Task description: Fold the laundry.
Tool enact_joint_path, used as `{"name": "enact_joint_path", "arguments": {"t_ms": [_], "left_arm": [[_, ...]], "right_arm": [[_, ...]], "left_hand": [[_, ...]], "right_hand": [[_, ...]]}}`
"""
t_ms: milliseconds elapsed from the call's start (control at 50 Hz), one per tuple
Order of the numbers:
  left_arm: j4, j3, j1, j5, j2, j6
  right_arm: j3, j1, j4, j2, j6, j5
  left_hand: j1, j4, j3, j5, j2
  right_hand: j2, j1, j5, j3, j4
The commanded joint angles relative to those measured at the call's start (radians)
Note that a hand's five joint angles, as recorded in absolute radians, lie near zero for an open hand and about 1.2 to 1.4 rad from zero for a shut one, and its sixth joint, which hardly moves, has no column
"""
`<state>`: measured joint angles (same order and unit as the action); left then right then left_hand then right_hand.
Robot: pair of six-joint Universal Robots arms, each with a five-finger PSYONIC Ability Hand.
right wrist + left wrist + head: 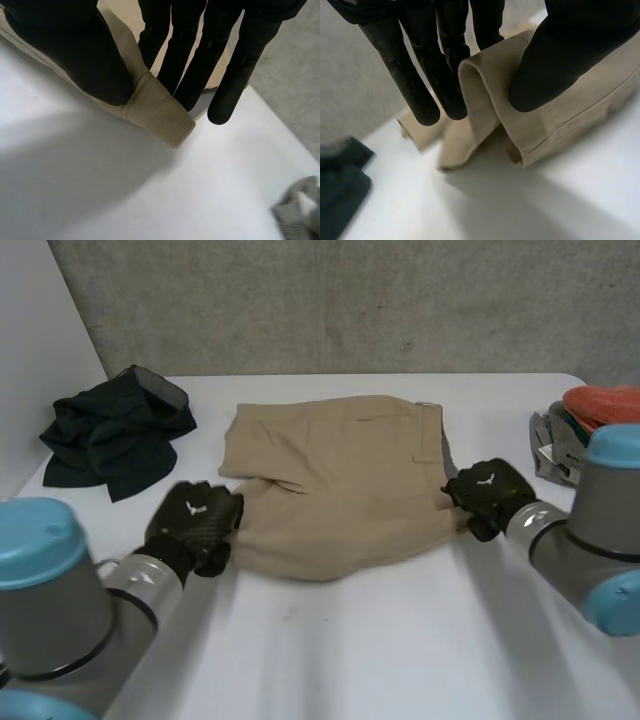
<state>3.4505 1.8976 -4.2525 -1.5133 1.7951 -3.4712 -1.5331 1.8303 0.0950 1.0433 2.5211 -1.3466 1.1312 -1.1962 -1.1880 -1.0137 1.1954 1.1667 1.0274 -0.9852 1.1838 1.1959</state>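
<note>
Tan shorts [340, 480] are held up by their near side off the white table [400, 640], waistband toward the right. My left hand [195, 520] is at the shorts' left near edge; in its wrist view the thumb [560, 65] and fingers [420, 85] pinch a raised fold of the tan cloth [485, 95]. My right hand [488, 495] is at the right near corner; there the thumb [85, 55] and fingers [200, 65] pinch the tan corner [157, 112].
A crumpled dark garment [115, 430] lies at the table's back left. A pile of grey and orange clothes [590, 425] sits at the right edge; a grey piece [297, 210] of it lies beyond my right hand. A concrete wall stands behind the table.
</note>
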Motion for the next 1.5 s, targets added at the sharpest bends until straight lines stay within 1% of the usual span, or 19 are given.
{"name": "enact_joint_path", "arguments": {"t_ms": [20, 140, 240, 300, 420, 520, 620, 760, 860, 880, 900, 920, 940, 980, 1000, 1200, 1320, 1400, 1500], "left_arm": [[-0.230, 0.064, 0.006, 0.008, -0.233, -0.063], [-0.574, 0.103, 0.017, 0.036, -0.281, -0.161], [-0.735, 0.104, 0.042, 0.125, -0.315, -0.218], [-0.688, 0.080, 0.036, 0.148, -0.303, -0.221], [-0.381, -0.046, 0.022, 0.131, -0.133, -0.220], [-0.162, -0.216, 0.022, 0.067, 0.033, -0.217], [0.034, -0.473, 0.023, -0.033, 0.277, -0.212], [0.070, -0.826, 0.029, -0.076, 0.570, -0.213], [0.078, -1.084, 0.042, -0.079, 0.780, -0.207], [0.081, -1.110, 0.046, -0.076, 0.800, -0.206], [0.082, -1.133, 0.052, -0.073, 0.819, -0.204], [0.084, -1.153, 0.057, -0.073, 0.834, -0.204], [0.093, -1.187, 0.069, -0.074, 0.851, -0.198], [0.105, -1.201, 0.082, -0.074, 0.854, -0.192], [0.111, -1.201, 0.086, -0.076, 0.854, -0.187], [0.128, -0.933, 0.123, -0.076, 0.600, -0.146], [0.122, -0.714, 0.170, -0.074, 0.475, -0.146], [0.121, -0.625, 0.172, -0.074, 0.466, -0.157], [0.118, -0.592, 0.163, -0.079, 0.469, -0.149]], "right_arm": [[-0.108, -0.045, -0.277, 0.196, -0.149, -0.006], [-0.266, -0.062, -0.666, 0.346, -0.373, -0.060], [-0.326, -0.057, -0.689, 0.406, -0.466, -0.048], [-0.314, -0.059, -0.681, 0.406, -0.464, -0.037], [-0.201, -0.054, -0.563, 0.342, -0.332, -0.022], [-0.012, -0.045, -0.390, 0.207, -0.109, -0.049], [0.119, -0.043, -0.244, 0.132, -0.039, -0.091], [0.348, -0.043, -0.072, -0.110, -0.041, -0.198], [0.519, -0.023, -0.003, -0.282, -0.044, -0.209], [0.549, -0.017, 0.012, -0.313, -0.044, -0.207], [0.577, -0.010, 0.028, -0.342, -0.045, -0.207], [0.634, 0.003, 0.055, -0.402, -0.041, -0.222], [0.658, 0.004, 0.061, -0.426, -0.041, -0.223], [0.712, 0.014, 0.068, -0.468, -0.035, -0.229], [0.722, 0.014, 0.066, -0.468, -0.028, -0.232], [0.542, 0.001, 0.051, -0.186, 0.102, -0.221], [0.331, -0.002, -0.165, -0.019, 0.134, -0.221], [0.179, -0.003, -0.276, 0.050, 0.183, -0.200], [0.022, -0.052, -0.236, 0.083, 0.235, -0.138]], "left_hand": [[0.265, -0.200, -0.208, -0.208, 0.201], [0.265, -0.200, -0.208, -0.208, 0.201], [0.265, -0.200, -0.208, -0.208, 0.201], [0.265, -0.200, -0.208, -0.208, 0.201], [0.265, -0.200, -0.208, -0.208, 0.201], [0.265, -0.200, -0.208, -0.208, 0.201], [0.265, -0.200, -0.208, -0.208, 0.201], [0.265, -0.200, -0.208, -0.208, 0.201], [0.265, -0.200, -0.208, -0.208, 0.201], [0.265, -0.200, -0.208, -0.208, 0.201], [0.228, -0.163, -0.171, -0.171, 0.163], [-0.183, 0.248, 0.239, 0.240, -0.247], [-0.957, 1.022, 1.013, 1.014, -1.021], [-0.830, 0.895, 0.887, 0.887, -0.894], [-0.952, 1.017, 1.008, 1.009, -1.016], [-0.957, 1.022, 1.013, 1.014, -1.021], [-0.957, 1.022, 1.013, 1.014, -1.021], [-0.957, 1.022, 1.013, 1.014, -1.021], [-0.957, 1.022, 1.013, 1.014, -1.021]], "right_hand": [[0.230, 0.369, -0.237, 0.212, 0.200], [0.230, 0.369, -0.237, 0.212, 0.200], [0.230, 0.369, -0.237, 0.212, 0.200], [0.230, 0.369, -0.237, 0.212, 0.200], [0.230, 0.369, -0.237, 0.212, 0.200], [0.230, 0.369, -0.237, 0.212, 0.200], [0.230, 0.369, -0.237, 0.212, 0.200], [0.230, 0.369, -0.237, 0.212, 0.200], [0.230, 0.369, -0.237, 0.212, 0.200], [0.117, 0.257, -0.124, 0.100, 0.088], [-0.239, -0.099, 0.232, -0.256, -0.268], [-0.992, -0.853, 0.985, -1.009, -1.021], [-0.992, -0.853, 0.985, -1.009, -1.021], [-0.992, -0.853, 0.985, -1.009, -1.021], [-0.992, -0.853, 0.985, -1.009, -1.021], [-0.992, -0.853, 0.985, -1.009, -1.021], [-0.992, -0.853, 0.985, -1.009, -1.021], [-0.992, -0.853, 0.985, -1.009, -1.021], [-0.992, -0.853, 0.985, -1.009, -1.021]]}}
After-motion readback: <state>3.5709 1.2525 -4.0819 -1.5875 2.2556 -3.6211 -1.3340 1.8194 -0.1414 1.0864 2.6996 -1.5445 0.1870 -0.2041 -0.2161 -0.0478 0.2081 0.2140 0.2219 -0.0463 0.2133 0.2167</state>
